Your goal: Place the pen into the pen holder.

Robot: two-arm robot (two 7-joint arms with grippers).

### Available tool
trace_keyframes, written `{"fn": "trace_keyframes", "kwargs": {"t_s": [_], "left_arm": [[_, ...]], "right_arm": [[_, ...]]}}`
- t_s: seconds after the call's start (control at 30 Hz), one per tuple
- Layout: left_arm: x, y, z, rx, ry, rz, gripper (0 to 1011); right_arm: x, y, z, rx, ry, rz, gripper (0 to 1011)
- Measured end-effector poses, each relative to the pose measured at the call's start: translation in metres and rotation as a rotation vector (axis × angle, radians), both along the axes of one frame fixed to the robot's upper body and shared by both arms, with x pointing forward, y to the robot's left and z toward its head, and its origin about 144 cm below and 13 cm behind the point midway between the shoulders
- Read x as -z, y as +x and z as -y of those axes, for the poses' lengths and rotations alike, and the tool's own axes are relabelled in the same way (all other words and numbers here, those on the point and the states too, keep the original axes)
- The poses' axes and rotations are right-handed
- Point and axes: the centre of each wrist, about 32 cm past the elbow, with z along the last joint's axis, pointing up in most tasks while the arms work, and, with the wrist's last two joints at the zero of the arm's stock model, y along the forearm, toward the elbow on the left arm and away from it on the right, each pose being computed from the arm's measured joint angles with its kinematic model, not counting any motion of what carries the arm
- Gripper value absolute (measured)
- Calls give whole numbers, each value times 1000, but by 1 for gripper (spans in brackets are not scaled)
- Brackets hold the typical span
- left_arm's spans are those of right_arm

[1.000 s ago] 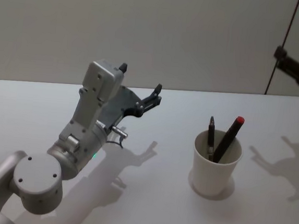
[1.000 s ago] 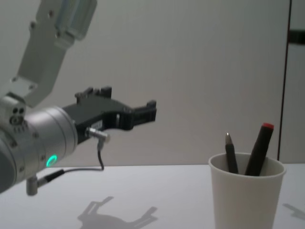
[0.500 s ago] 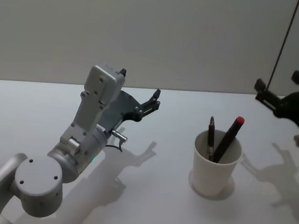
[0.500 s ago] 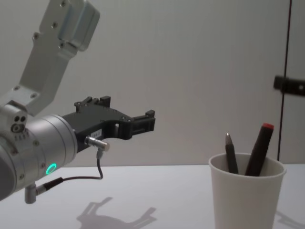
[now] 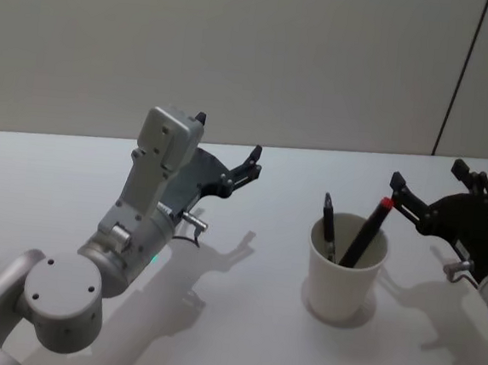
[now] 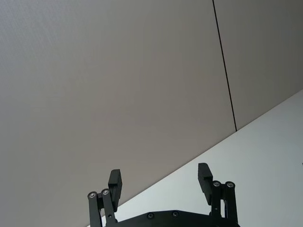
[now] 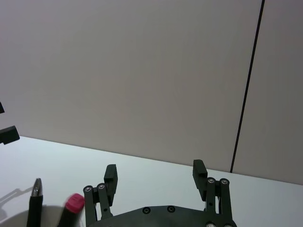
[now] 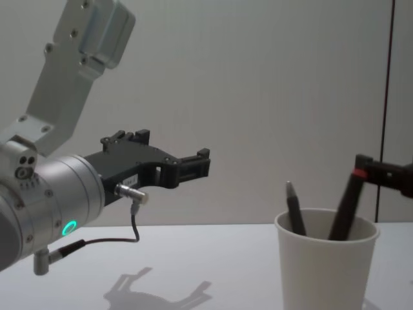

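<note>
Two pens, red-capped pen (image 5: 370,232) and dark pen (image 5: 329,227), stand in the paper cup (image 5: 342,279). Right gripper (image 5: 427,192) spread, empty, just beside the red cap; left gripper (image 5: 227,143) spread, parked. Back yours off without nudging the cup.

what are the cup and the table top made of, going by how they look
The pen holder looks like matte off-white paper: thin wall, rolled rim, no gloss, though thin plastic can't be ruled out. The table has a smooth, pale, low-sheen top that takes soft shadows, likely laminate or painted board; what lies beneath cannot be told.
</note>
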Motion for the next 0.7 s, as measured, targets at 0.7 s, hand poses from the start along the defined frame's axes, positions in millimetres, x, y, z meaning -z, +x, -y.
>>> {"fn": "trace_keyframes", "kwargs": {"t_s": [0.7], "left_arm": [[0,0,0,0,1,0,1001]], "right_arm": [[5,-4,-4,7,-6,-4,1001]]}}
